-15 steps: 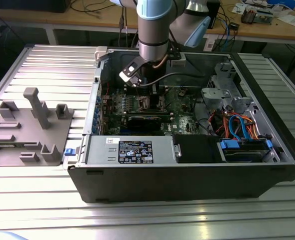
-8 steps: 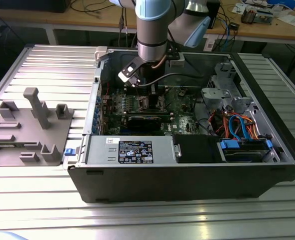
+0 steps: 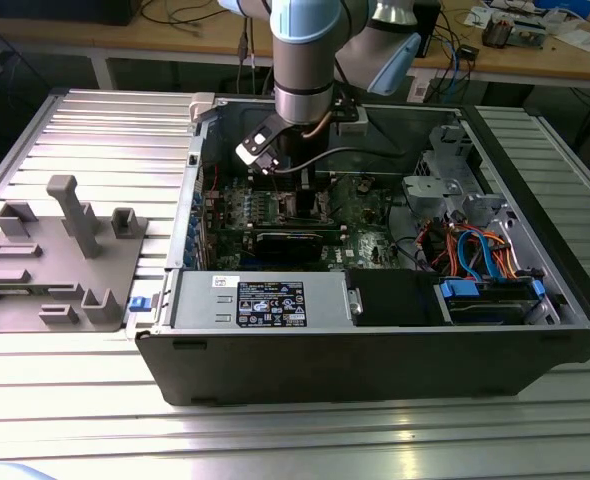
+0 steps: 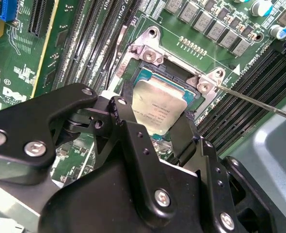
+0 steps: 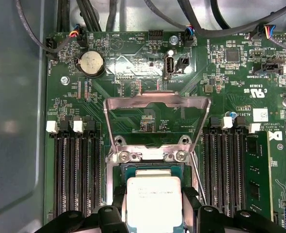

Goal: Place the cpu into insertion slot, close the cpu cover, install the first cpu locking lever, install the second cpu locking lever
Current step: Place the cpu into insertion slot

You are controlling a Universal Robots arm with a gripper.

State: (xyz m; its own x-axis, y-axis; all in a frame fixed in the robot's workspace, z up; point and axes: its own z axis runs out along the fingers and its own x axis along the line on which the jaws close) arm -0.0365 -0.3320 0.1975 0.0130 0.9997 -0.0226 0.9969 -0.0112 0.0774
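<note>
- In the exterior view, the open computer case [image 3: 375,365] is seen on a ribbed metal table [image 3: 275,440]. A grey fixture [image 3: 55,260] is placed at the exterior view's left.
- The arm [image 3: 303,60] is seen reaching down into the case, over the motherboard [image 3: 275,205].
- In both wrist views, the cpu [image 4: 158,103] [image 5: 154,196] is grasped at two opposite edges by the clenched gripper [image 4: 157,119] [image 5: 154,211], directly over the insertion slot [image 4: 145,73] [image 5: 152,168].
- Whether the cpu is fully seated cannot be told.
- Beyond the slot, the cpu cover [image 5: 155,101] is kept open and tilted away.
</note>
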